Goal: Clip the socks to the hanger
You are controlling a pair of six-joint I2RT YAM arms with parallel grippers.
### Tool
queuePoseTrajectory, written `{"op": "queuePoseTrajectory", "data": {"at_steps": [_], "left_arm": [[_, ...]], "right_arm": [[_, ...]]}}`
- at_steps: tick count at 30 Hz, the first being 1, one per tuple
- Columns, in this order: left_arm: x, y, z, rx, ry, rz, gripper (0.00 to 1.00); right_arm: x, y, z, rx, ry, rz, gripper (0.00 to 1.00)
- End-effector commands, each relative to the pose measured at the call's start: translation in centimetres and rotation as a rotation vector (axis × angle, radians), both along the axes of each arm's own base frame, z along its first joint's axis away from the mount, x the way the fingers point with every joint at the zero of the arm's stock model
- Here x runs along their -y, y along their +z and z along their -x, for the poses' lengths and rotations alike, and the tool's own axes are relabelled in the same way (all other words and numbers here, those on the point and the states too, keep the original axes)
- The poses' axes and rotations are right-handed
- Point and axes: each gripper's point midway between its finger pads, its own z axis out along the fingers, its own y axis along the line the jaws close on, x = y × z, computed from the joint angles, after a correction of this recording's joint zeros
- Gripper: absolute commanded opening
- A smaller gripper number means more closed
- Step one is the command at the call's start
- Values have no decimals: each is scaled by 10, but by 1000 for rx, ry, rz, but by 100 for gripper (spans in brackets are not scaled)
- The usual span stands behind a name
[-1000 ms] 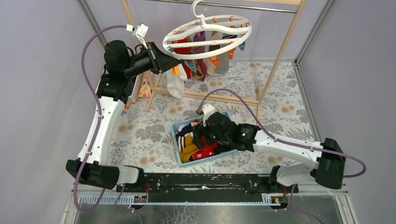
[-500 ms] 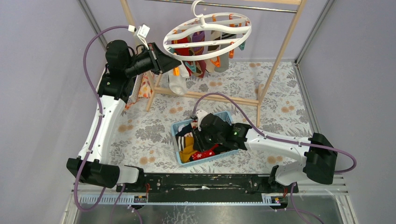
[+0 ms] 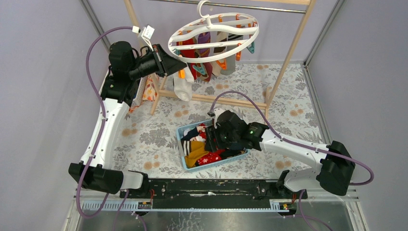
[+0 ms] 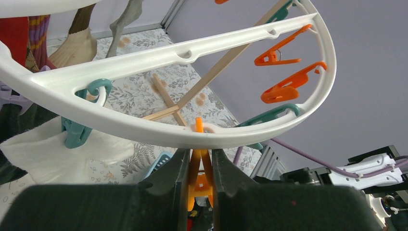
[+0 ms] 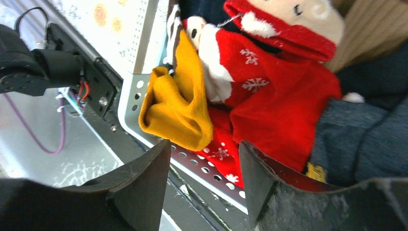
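Left gripper (image 4: 198,166) clamped on an orange clip (image 4: 198,126) directly under the rim of the white hanger (image 4: 144,57), with clipped socks (image 3: 208,63) hanging beyond it. Right gripper (image 5: 202,159), jaws apart and holding nothing, hovers low over the blue basket (image 5: 139,86) (perforated wall). A red sock (image 5: 274,101) and a mustard sock (image 5: 178,106) lie just beneath its fingers.

Hanger (image 4: 144,127) on rail frame (image 3: 291,48), rear of worktop (image 3: 154,137); hung socks (image 3: 182,89) beneath it. Basket (image 5: 144,43) mid-worktop, before frame, loose socks (image 3: 199,153) inside. At hanger's left rim, left fingers (image 4: 175,178) around clip (image 4: 199,163). Over basket, right fingers (image 5: 144,183).
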Motion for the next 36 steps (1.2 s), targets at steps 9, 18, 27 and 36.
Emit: {"op": "queuePoseTrajectory", "data": {"at_steps": [9, 18, 27, 36], "left_arm": [[-3, 7, 1, 41, 3, -15, 5], [-5, 8, 1, 51, 2, -23, 4], [-7, 7, 2, 53, 1, -25, 4], [-7, 7, 3, 56, 3, -26, 4]], "right_arm": [[-32, 21, -5, -111, 60, -288, 47], [-36, 9, -7, -167, 63, -284, 40], [-36, 2, -6, -179, 71, -266, 26], [-19, 63, -34, -14, 51, -261, 0]]}}
